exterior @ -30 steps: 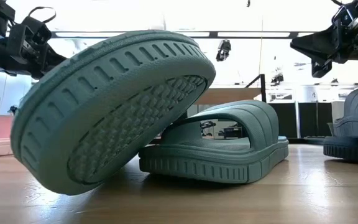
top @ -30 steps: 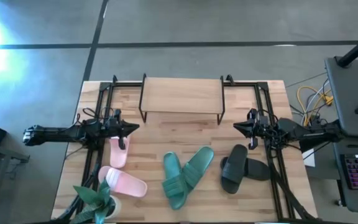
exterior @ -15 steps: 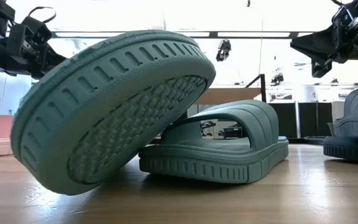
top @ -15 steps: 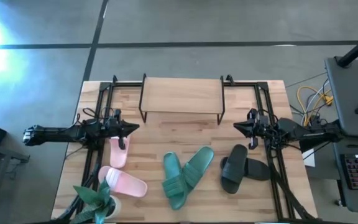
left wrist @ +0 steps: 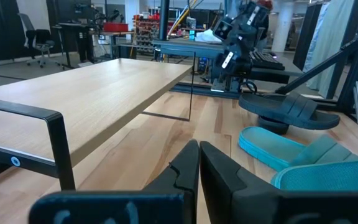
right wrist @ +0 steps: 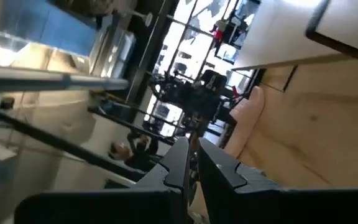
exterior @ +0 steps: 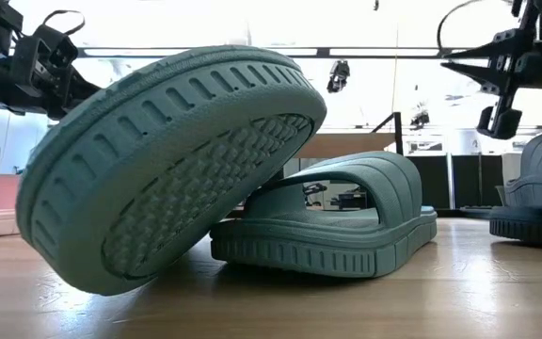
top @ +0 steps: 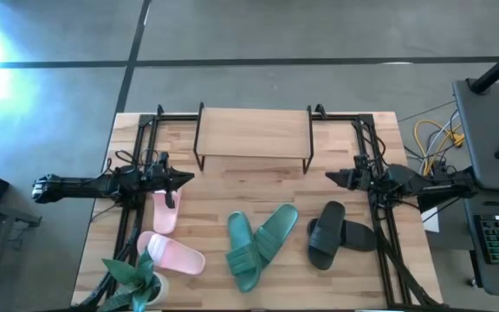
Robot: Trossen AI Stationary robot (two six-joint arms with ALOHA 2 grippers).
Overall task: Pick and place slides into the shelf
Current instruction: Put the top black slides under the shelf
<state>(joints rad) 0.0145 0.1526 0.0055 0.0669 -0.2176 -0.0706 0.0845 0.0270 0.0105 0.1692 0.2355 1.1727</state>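
Both grippers, left (top: 183, 178) and right (top: 332, 178), hover pinched together above untouched slides (top: 258, 243), shelf (top: 253, 133) awaiting loading.

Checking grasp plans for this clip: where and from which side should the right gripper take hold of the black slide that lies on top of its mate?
Probably by its wide strap, from above. In the high view the upper black slide lies sole-down, its heel end across the other black slide, strap arching upward. The right gripper, fingers shut, hovers just behind it, so a short descent with fingers astride the strap seems easiest.
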